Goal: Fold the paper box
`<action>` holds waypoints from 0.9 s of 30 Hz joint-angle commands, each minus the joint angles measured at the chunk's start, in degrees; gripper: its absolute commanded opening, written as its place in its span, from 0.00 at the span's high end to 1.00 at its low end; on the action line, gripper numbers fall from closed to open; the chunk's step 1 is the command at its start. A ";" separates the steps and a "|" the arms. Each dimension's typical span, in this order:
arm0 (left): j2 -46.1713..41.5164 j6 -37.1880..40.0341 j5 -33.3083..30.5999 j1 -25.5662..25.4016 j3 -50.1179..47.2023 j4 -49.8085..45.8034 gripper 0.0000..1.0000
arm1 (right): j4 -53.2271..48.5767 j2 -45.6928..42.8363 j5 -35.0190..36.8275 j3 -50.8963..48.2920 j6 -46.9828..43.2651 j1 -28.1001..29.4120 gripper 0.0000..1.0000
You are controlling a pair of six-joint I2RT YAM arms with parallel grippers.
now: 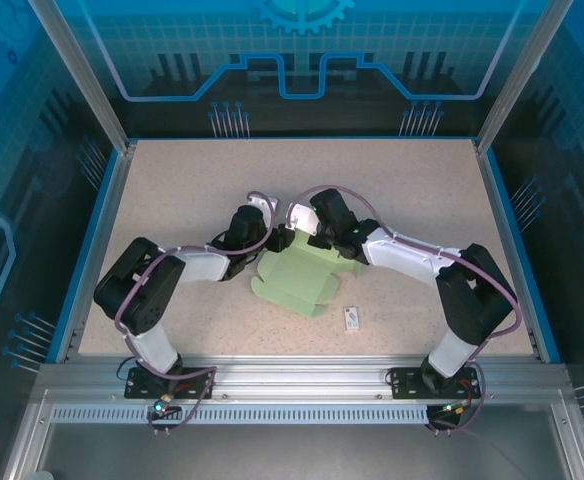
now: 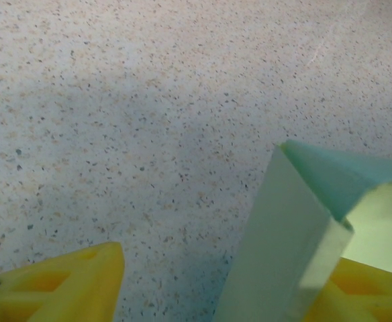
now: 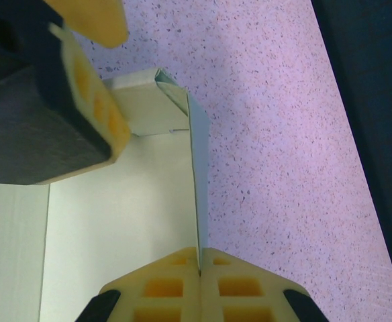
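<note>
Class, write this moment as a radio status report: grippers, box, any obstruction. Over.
Left gripper open, jaws astride a raised flap of the paper box. Right gripper shut on its upright wall. Box part folded. Small white tag lies apart, not obstructing.

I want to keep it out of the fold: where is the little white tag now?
In the top view, the white tag lies on the table just right of the paper box, by its near corner, apart from it.
</note>
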 commanded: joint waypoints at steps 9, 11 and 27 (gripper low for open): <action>0.73 0.84 3.47 0.16 -0.91 -1.03 0.40 | -1.57 -1.78 0.37 1.22 0.32 -0.54 1.00; 1.86 1.05 3.45 -0.02 -0.46 -0.32 0.41 | -1.53 -1.88 0.09 1.17 0.46 -0.58 1.00; 6.63 3.52 1.98 -1.33 2.63 1.41 0.59 | -1.29 -2.06 -1.14 1.07 1.22 -0.27 1.00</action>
